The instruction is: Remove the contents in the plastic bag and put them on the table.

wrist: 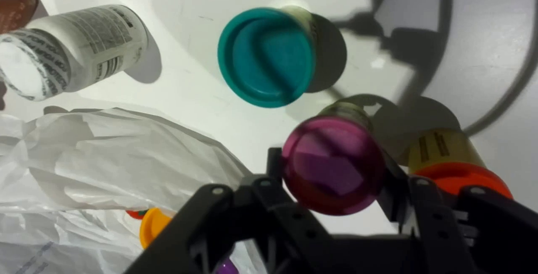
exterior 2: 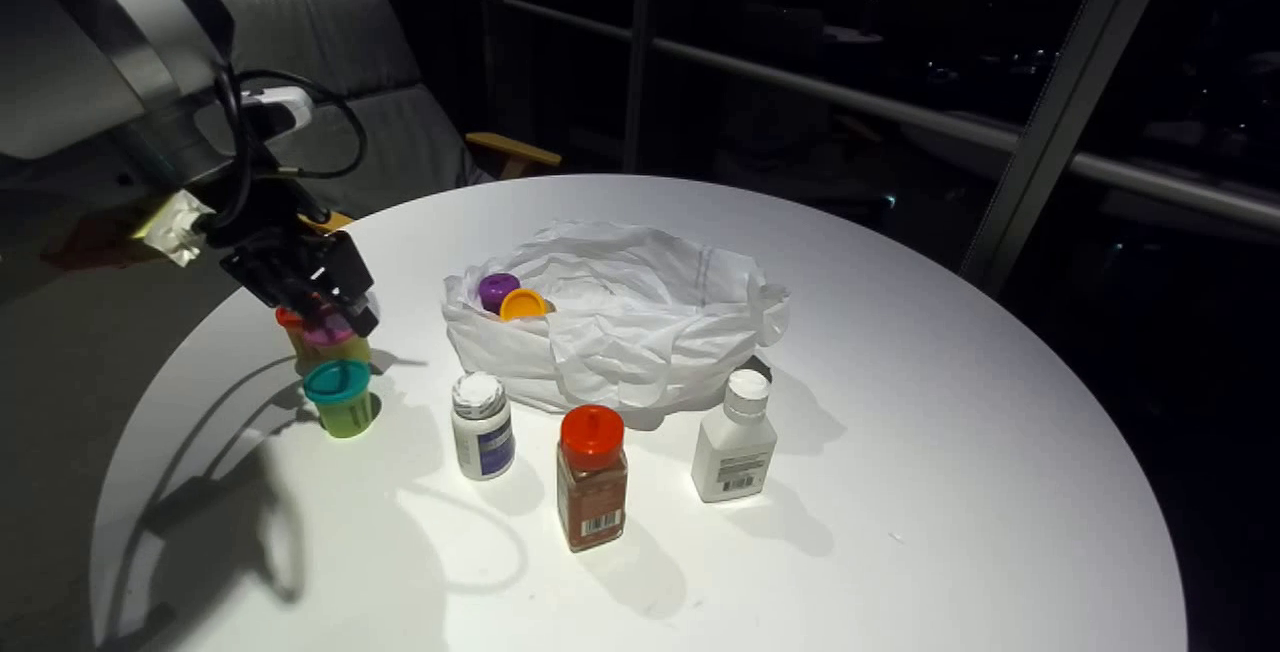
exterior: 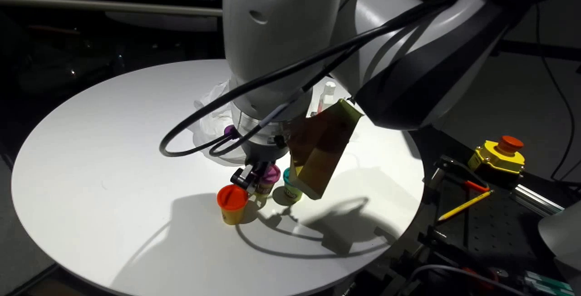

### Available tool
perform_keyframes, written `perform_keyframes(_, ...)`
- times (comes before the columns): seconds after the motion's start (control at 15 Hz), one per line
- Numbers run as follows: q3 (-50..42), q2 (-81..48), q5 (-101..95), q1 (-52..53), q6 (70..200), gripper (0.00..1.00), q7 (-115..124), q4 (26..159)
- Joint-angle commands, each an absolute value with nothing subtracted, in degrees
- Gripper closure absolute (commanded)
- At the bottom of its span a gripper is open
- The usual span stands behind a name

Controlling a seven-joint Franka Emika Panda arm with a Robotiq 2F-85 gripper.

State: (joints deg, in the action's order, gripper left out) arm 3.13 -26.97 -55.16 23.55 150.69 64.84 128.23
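Wrist view, main item: pink pot (wrist: 334, 167), one, directly ahead of the gripper (wrist: 335, 174) and set between its two fingers (wrist: 274, 164). Long axis roughly along the reach, lid uppermost; same pink pot (exterior: 268, 181) near upright in an exterior view. Neighbours: red pot (wrist: 456, 169), just past one finger, contact with that finger not clear; teal pot (wrist: 267, 57), upright on the table (exterior 2: 950, 412), apart from both fingers. The coming move, by judgement, turns on that tight side: letting go widely could push the red pot over, so a small parting and a straight lift seem called for.

Gripper: one, partly closed, no wider than the lid, both fingers appearing to press the pink pot; judged held. Whether its base rests on the table or hangs just above cannot be told.

Plastic bag (exterior 2: 620, 362): one, whitish, crumpled, mouth up, on the table, left of the gripper in the wrist view. Inside: yellow pot (exterior 2: 524, 305); purple pot (exterior 2: 498, 292); one red thing (wrist: 135, 214), mostly hidden, too little seen to name. Both named pots judged next to come out, once the pink pot is free.
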Motion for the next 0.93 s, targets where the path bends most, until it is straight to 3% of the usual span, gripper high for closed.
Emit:
perform_keyframes(0.0, 4.6, -31.1, -51.5, 20.2, 152.0, 0.22, 59.6, 123.3)
perform_keyframes(0.07, 4.6, -31.3, -50.2, 19.8, 151.8, 0.21, 58.6, 122.8)
perform_keyframes(0.27, 4.1, -29.1, -47.4, 19.8, 150.9, 0.0, 56.7, 123.9)
perform_keyframes(0.87, 1.5, -26.9, -37.8, 16.1, 155.1, 0.0, 51.8, 120.5)
